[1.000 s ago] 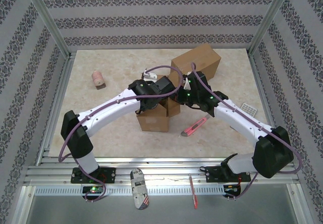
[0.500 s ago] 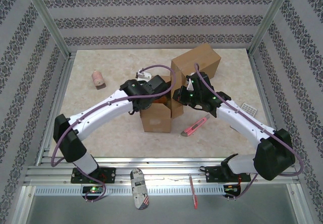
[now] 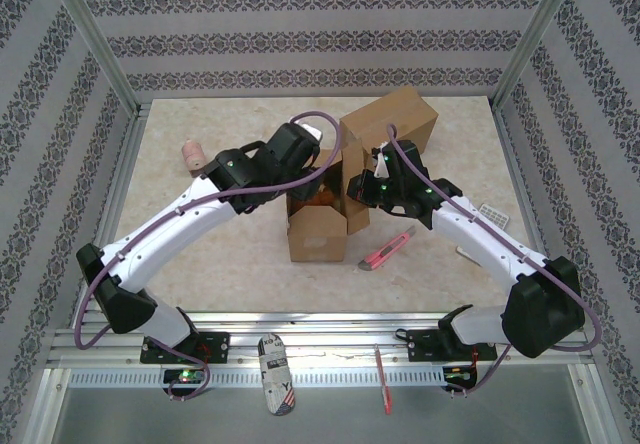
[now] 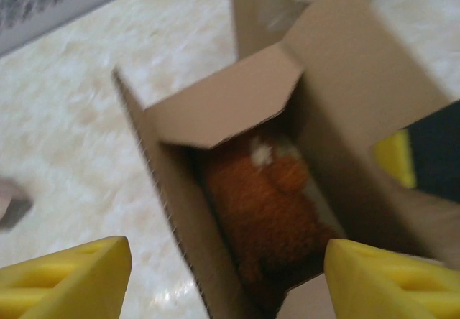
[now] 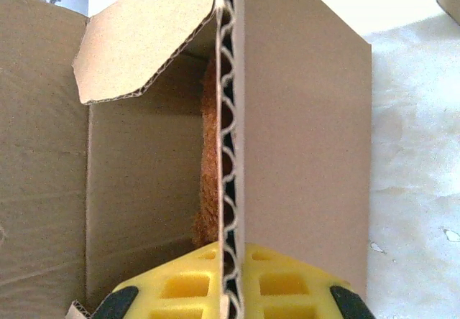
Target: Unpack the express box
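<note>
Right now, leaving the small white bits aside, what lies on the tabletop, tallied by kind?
Cardboard boxes: 2 (open brown cardboard box, closed brown cardboard box)
Orange plush toy, inside the open one: 1
Pink-red utility knife: 1
Pink roll: 1
Total: 5

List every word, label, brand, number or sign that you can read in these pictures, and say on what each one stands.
No text can be read here.
Printed cylinder at the bottom of the top view: dark marks on white, too small to read.
Open cardboard box: plain, no print visible in any view.
Closed box behind it: plain on the faces that show.
Red cutter: no mark can be made out.
</note>
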`<state>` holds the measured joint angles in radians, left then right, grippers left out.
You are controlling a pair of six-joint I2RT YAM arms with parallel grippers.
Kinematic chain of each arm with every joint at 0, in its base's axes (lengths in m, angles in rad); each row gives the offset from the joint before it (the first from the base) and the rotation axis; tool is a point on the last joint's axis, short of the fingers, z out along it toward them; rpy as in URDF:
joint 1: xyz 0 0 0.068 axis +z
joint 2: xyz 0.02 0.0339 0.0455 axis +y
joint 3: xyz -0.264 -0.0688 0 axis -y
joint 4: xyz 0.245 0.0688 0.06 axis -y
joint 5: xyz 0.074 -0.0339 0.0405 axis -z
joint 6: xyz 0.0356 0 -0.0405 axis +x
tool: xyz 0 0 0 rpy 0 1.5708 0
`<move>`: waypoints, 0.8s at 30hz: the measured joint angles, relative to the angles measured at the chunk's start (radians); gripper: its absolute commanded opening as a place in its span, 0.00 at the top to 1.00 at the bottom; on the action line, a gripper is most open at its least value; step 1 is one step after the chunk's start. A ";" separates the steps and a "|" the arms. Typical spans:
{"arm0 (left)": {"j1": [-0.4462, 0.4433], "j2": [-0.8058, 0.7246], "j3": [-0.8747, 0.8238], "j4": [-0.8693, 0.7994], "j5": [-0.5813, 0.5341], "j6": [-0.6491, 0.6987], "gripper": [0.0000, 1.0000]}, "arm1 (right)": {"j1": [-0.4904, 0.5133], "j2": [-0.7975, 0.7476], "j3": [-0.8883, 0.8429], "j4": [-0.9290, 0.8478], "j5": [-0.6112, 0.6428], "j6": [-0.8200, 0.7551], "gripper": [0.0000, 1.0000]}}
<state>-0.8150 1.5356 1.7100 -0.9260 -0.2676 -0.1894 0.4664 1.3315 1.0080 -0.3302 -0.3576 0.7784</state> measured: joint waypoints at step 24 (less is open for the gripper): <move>0.074 0.264 0.010 0.101 0.134 0.533 0.34 | -0.039 0.000 0.031 -0.082 -0.054 -0.054 1.00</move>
<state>-0.7410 1.7996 1.7203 -0.8253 -0.1341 0.3439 0.4271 1.3319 1.0393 -0.4126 -0.4118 0.7246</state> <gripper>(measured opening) 0.659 0.062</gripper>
